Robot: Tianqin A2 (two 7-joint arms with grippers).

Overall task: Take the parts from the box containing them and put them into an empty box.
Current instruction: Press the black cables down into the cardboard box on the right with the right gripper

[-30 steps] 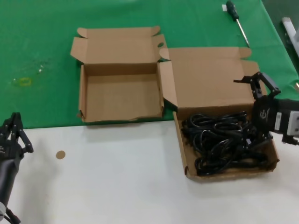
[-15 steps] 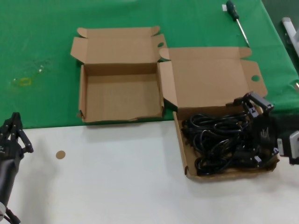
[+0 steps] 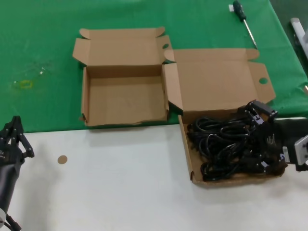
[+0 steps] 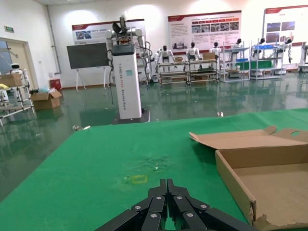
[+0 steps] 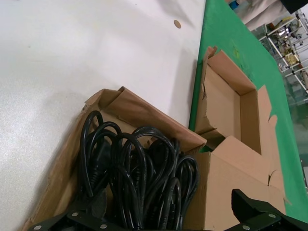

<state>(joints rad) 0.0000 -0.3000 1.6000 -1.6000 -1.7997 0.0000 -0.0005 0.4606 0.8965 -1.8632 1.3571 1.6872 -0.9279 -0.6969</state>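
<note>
The black power cords (image 3: 224, 144) lie tangled in the wide cardboard box (image 3: 231, 180), whose open lid (image 3: 216, 82) has hole-punched tabs. My right gripper (image 3: 257, 138) is open and sits low over the right side of the cord pile. In the right wrist view its fingers straddle the cords (image 5: 139, 178), with the gripper (image 5: 163, 216) gripping nothing. The empty box (image 3: 125, 98) stands open to the left; it also shows in the right wrist view (image 5: 226, 106) and the left wrist view (image 4: 269, 178). My left gripper (image 3: 14, 139) is shut and parked at the near left; it also shows in its own wrist view (image 4: 167, 184).
A screwdriver (image 3: 243, 19) lies on the green cloth at the back right, beside a white object (image 3: 299, 29) at the right edge. A small brown disc (image 3: 62, 159) lies on the white table. A yellow mark (image 3: 24, 84) is on the cloth.
My right gripper has come down from over the lid's right tab and moved nearer, into the cord box. The left arm has not moved.
</note>
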